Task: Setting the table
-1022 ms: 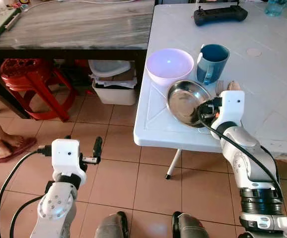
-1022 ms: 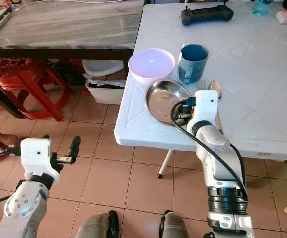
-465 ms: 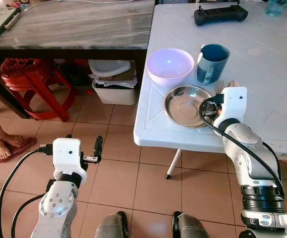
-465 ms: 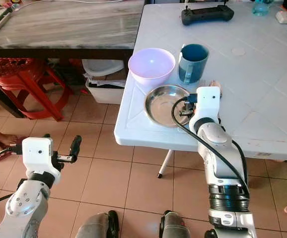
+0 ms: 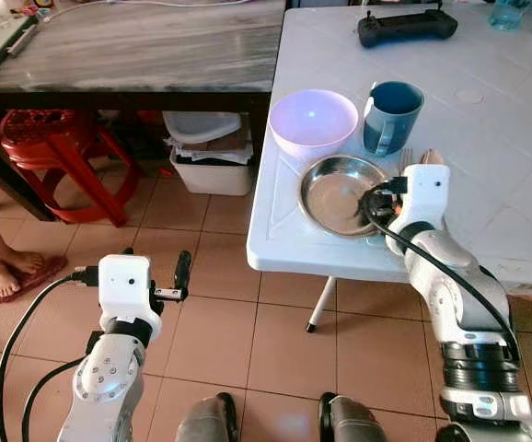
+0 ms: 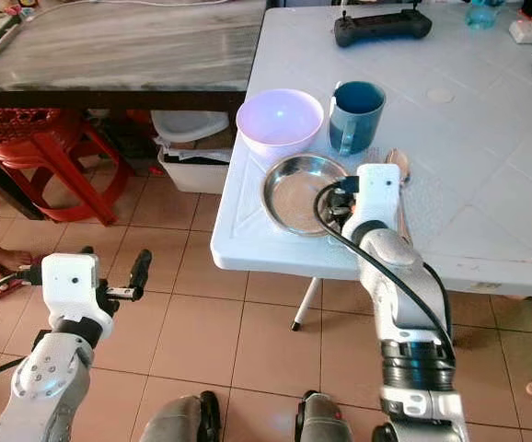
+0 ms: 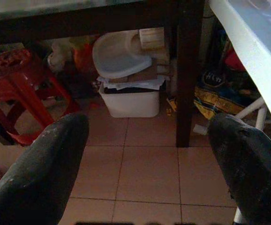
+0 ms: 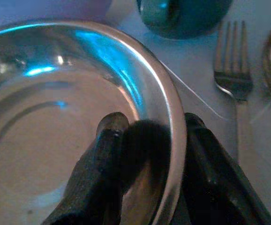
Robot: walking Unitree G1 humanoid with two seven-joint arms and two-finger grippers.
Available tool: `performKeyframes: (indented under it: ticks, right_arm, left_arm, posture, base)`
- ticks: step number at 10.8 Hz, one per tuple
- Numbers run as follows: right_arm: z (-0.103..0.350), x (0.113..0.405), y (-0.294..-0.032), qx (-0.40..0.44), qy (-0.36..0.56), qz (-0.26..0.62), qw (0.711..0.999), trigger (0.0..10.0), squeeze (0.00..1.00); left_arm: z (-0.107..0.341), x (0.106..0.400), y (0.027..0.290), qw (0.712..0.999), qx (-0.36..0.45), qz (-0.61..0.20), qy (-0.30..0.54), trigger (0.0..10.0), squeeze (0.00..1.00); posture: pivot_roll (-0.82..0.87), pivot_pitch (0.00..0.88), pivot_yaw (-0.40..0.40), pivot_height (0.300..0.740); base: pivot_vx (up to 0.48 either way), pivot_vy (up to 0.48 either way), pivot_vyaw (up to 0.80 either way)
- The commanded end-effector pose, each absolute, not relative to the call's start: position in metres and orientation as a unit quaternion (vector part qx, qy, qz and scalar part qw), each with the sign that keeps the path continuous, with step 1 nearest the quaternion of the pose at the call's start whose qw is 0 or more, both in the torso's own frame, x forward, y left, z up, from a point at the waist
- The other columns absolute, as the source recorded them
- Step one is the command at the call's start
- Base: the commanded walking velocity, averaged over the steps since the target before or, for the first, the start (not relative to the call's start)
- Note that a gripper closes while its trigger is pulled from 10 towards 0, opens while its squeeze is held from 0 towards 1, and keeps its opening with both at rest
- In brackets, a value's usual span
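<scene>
The steel plate (image 5: 342,191) is gripped at its near-right rim by the right gripper (image 8: 147,154) (one finger inside, one outside), seemingly for positioning. Beyond the plate stand the lilac bowl (image 5: 313,122) and blue mug (image 5: 392,115). The left gripper (image 5: 179,276) is held idle, fingers spread.

Silver jointed arms, white boxy wrists; looping black cables; left end effector (image 5: 181,273), black fingers

Steel plate (image 5: 340,191): round, shiny, shallow, empty, lying near the white table's (image 5: 514,138) front-left edge. Lilac bowl (image 5: 313,122) just behind the plate, upright, empty, touching or almost touching its rim. Blue mug (image 5: 391,116) upright behind the plate's right side, handle toward the plate. Fork (image 8: 234,70) and spoon (image 6: 398,166) lie flat just right of the plate.
</scene>
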State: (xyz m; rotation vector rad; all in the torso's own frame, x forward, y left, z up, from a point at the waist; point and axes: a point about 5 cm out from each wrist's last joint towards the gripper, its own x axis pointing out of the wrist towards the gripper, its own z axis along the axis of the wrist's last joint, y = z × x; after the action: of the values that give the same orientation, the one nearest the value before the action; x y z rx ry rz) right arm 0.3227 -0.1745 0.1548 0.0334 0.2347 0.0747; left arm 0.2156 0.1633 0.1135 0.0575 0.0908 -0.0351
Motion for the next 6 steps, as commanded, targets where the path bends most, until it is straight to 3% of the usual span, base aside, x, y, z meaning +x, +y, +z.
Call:
performKeyframes:
  ticks: [1,3,4,6]
  right_arm:
    - [0.1538,0.3239,-0.1684,0.023,0.126,0.050,0.990,10.0,0.00]
    - [0.1584,0.3269,-0.1643,0.031,0.120,0.056,0.991,10.0,0.00]
    - [0.1556,0.3265,-0.1652,0.035,0.128,0.052,0.990,0.0,0.00]
    - [0.1490,0.3252,-0.1667,0.032,0.149,0.049,0.987,0.0,0.00]
  left_arm:
    - [0.1115,0.2150,0.1666,0.998,0.039,-0.013,0.050,10.0,0.00]
    - [0.1118,0.2155,0.1656,0.998,0.039,-0.014,0.048,10.0,0.00]
    - [0.1119,0.2158,0.1653,0.998,0.039,-0.014,0.047,10.0,0.00]
    - [0.1119,0.2160,0.1650,0.998,0.040,-0.014,0.047,10.0,0.00]
  posture:
    - [0.06,0.169,0.095,0.740]
    - [0.06,0.170,0.095,0.740]
    - [0.06,0.170,0.094,0.740]
    - [0.06,0.171,0.092,0.740]
  base:
    - [0.000,0.000,0.00]
    - [0.000,0.000,0.00]
    - [0.000,0.000,0.00]
    - [0.000,0.000,0.00]
